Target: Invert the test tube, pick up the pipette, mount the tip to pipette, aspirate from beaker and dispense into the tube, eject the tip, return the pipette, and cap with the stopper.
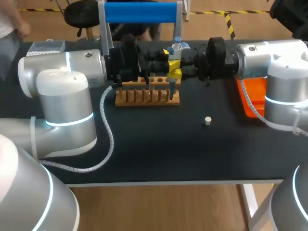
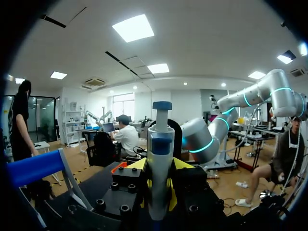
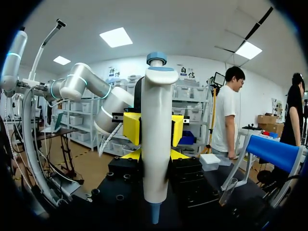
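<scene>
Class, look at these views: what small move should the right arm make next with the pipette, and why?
Probably hold still and open the gripper, as the left one now holds the pipette too. The right end effector holds it upright with its lower end over the wooden rack. The stopper lies loose on the table, so capping comes later.

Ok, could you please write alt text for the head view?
The left arm and right arm meet at an upright pipette above the right end of a wooden rack. A small white stopper lies alone on the black table.
</scene>
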Controlling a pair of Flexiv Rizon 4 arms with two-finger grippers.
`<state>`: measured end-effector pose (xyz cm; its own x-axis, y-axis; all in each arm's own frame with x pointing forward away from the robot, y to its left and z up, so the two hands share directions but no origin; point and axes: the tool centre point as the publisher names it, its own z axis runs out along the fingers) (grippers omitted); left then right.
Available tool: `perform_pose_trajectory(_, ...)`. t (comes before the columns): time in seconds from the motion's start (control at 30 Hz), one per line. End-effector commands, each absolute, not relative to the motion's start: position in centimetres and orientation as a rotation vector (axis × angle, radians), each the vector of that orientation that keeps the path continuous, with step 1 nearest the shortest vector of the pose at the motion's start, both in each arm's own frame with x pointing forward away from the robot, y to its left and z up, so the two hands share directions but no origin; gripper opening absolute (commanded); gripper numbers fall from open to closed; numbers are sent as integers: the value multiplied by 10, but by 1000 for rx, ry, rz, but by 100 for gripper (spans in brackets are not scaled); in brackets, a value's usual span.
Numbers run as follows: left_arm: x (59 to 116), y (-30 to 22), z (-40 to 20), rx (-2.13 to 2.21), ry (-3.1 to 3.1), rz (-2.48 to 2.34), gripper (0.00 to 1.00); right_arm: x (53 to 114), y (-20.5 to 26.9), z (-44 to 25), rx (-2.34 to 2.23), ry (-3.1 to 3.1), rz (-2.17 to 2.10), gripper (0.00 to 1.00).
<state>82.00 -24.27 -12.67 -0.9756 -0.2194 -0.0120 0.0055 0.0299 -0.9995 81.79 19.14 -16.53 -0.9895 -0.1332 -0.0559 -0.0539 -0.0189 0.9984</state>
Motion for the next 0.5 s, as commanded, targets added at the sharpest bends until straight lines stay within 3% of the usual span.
perform_pose_trajectory(0.03, 818, -243, -128, -224, 2126, -2073, 0, 817, 191, -165, 200, -2166, -2195, 0)
perform_pose_trajectory(0.17, 818, -243, -128, -224, 2126, -2073, 0, 817, 191, -165, 204, -2165, -2187, 0)
perform_pose_trajectory(0.27, 818, -243, -128, -224, 2126, -2073, 0, 817, 191, -165, 206, -2164, -2178, 100)
perform_pose_trajectory(0.5, 818, -243, -128, -224, 2126, -2073, 0, 815, 181, -164, 205, -2151, -2175, 100)
